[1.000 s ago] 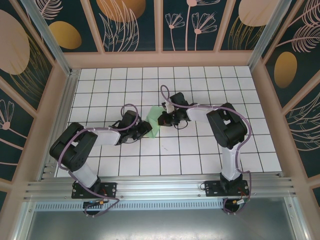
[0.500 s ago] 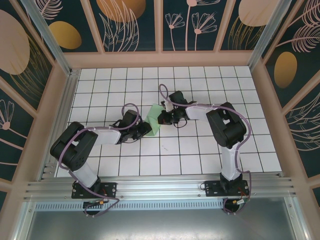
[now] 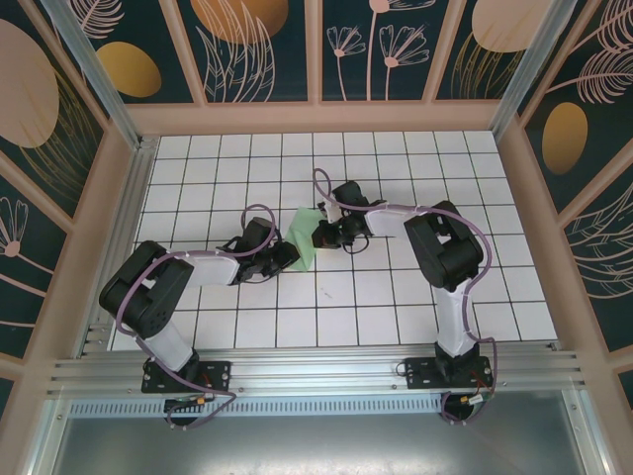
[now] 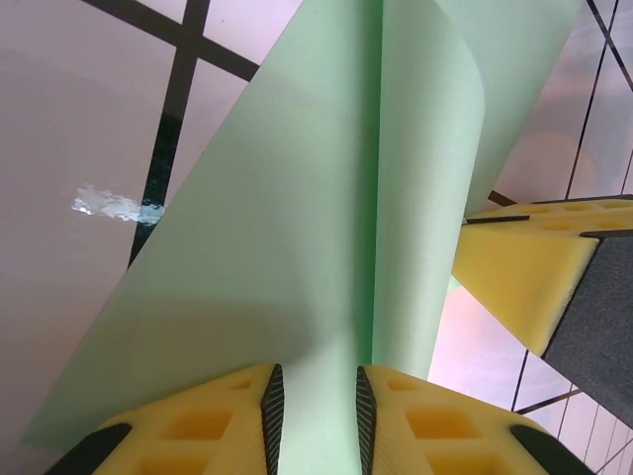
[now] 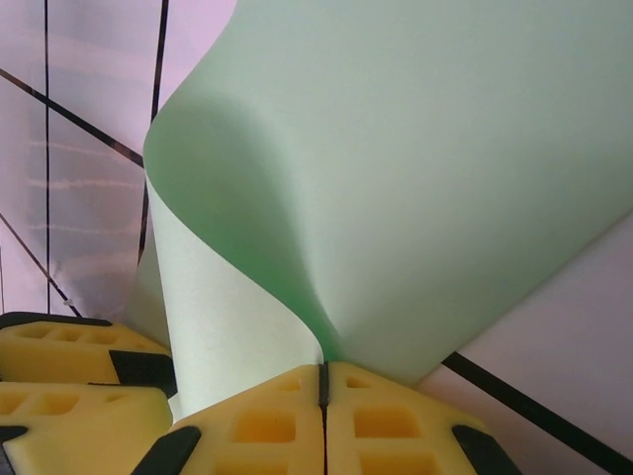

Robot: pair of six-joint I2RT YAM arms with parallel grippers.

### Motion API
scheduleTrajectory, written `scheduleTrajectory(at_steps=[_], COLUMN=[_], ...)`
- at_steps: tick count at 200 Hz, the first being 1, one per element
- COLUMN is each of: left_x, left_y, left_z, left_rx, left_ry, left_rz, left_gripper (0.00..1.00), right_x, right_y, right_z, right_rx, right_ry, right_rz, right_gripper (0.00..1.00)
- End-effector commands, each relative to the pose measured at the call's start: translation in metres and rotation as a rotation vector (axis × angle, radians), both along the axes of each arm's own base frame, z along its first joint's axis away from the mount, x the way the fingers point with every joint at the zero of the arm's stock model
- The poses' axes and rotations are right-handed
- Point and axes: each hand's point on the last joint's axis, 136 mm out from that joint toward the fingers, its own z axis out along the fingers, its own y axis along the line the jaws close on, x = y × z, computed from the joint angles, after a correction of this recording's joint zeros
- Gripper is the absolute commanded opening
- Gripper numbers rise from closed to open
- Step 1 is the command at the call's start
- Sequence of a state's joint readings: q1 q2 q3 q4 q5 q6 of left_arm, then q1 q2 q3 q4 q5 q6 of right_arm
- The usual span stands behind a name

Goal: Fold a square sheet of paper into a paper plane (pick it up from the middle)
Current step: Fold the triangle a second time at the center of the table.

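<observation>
Pinches the square sheet of paper (image 5: 425, 168) in the right gripper (image 5: 322, 386); straddles it with the left gripper (image 4: 318, 406), pads apart; risks a skewed crease if squeezed off-line.

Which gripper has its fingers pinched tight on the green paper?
The right gripper: its fingers meet on the square sheet of paper. On the left gripper the fingers stand apart, paper between them.

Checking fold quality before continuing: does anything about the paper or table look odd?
The square sheet of paper bulges in a loose curl instead of lying flat, pinched by the right hand. A whitish scuff breaks one black grid line on the table.
</observation>
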State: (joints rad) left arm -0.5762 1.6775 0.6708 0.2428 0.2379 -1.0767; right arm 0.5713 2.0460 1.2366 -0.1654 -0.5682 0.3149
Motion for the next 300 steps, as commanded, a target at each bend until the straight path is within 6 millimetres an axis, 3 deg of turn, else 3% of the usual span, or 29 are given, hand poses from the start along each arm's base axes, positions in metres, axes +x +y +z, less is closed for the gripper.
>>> scheduleTrajectory(at_steps=[1, 31, 47, 93, 164, 300], left_x=[0.004, 0.010, 0.010, 0.003, -0.008, -0.009], left_y=[-0.007, -0.013, -0.014, -0.004, 0.008, 0.009], left_z=[0.017, 0.038, 0.040, 0.012, -0.013, -0.015], left_rx=[-0.012, -0.049, -0.051, 0.012, 0.105, 0.136], left_ry=[-0.037, -0.092, -0.095, -0.025, 0.055, 0.062], left_rz=[-0.027, -0.045, -0.046, -0.030, -0.036, -0.056], left_gripper=[0.28, 0.27, 0.27, 0.16, 0.01, 0.00], right_x=[0.000, 0.000, 0.001, 0.002, 0.004, 0.009], right_y=[0.002, 0.001, 0.001, 0.004, 0.015, 0.011], right_z=[-0.008, -0.013, -0.015, -0.010, 0.001, -0.008], right_rx=[-0.023, -0.039, -0.042, -0.034, -0.009, -0.068], right_ry=[-0.003, 0.002, 0.001, -0.006, -0.042, -0.057], right_rz=[0.021, 0.024, 0.025, 0.031, 0.074, 0.079], right_gripper=[0.08, 0.08, 0.09, 0.08, 0.08, 0.08])
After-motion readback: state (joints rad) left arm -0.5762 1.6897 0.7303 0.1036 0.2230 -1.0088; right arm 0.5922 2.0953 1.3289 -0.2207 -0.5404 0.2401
